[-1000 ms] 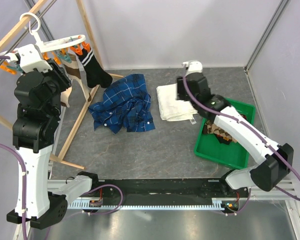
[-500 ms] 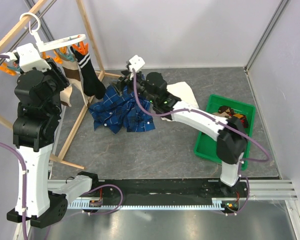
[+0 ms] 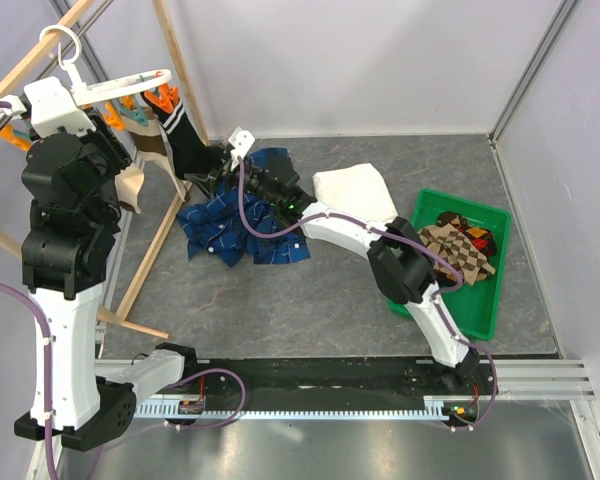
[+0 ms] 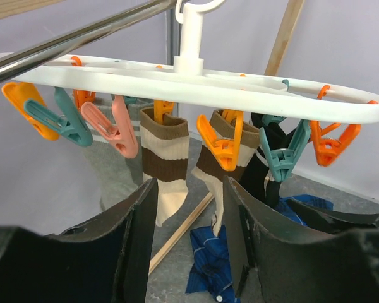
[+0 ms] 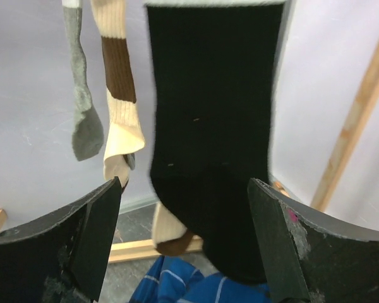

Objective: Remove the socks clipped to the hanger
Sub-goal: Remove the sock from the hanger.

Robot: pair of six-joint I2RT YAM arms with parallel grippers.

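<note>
The white round hanger [image 3: 130, 80] hangs by its hook at the far left; the left wrist view shows it [image 4: 196, 82] with orange and teal pins. Clipped to it are a black sock [image 3: 185, 140], two brown-and-beige striped socks [image 4: 164, 158] and a grey sock [image 5: 82, 120]. My right gripper [image 5: 184, 189] is open, its jaws on either side of the black sock's foot [image 5: 211, 145], and it also shows in the top view [image 3: 208, 166]. My left gripper [image 4: 191, 188] is open and empty, just below the hanger facing the striped socks. Checkered socks [image 3: 462, 245] lie in the green tray.
A blue plaid shirt [image 3: 248, 215] lies on the floor under my right arm, with a folded white towel [image 3: 355, 195] beside it. The green tray [image 3: 475, 318] is at the right. Wooden rack poles [image 3: 165, 220] and a metal bar [image 4: 82, 38] stand around the hanger.
My right arm has swung from over the green tray across the shirt to the black sock on the hanger. The checkered socks now show uncovered in the tray. The left arm barely moved.
</note>
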